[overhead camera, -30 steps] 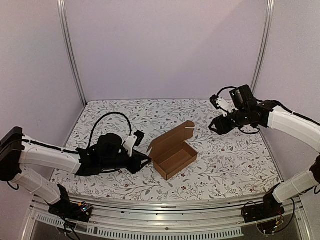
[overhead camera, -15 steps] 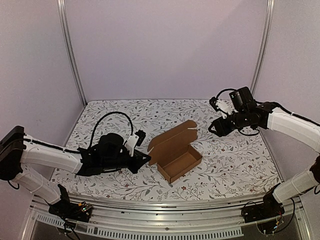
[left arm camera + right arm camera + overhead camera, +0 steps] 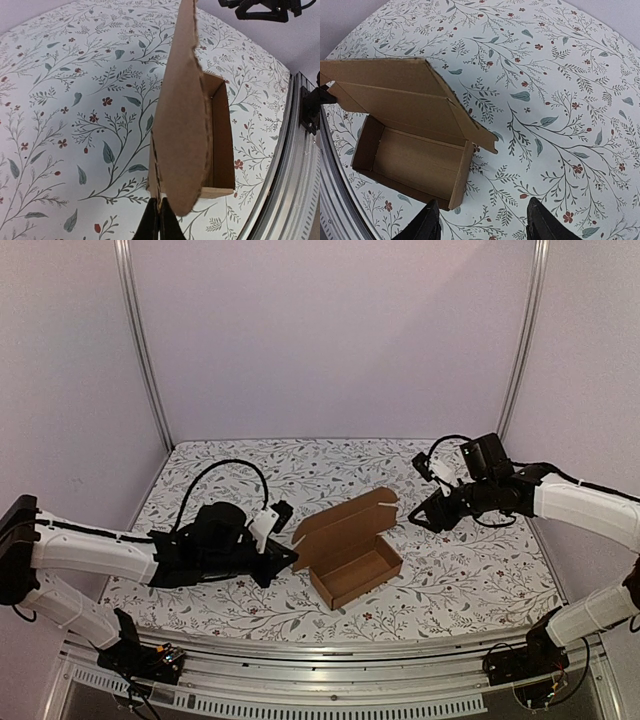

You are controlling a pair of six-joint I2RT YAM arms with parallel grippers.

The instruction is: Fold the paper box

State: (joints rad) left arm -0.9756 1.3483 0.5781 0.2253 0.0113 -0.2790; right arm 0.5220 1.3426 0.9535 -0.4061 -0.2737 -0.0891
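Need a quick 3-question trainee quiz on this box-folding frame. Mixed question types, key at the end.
1. True or false: the right gripper stands open with nothing in it.
2. The lid of the paper box is: A) shut flat, B) standing open, C) torn off.
3. Which gripper is pinching a flap of the box?
Key: 1 true; 2 B; 3 the left gripper.
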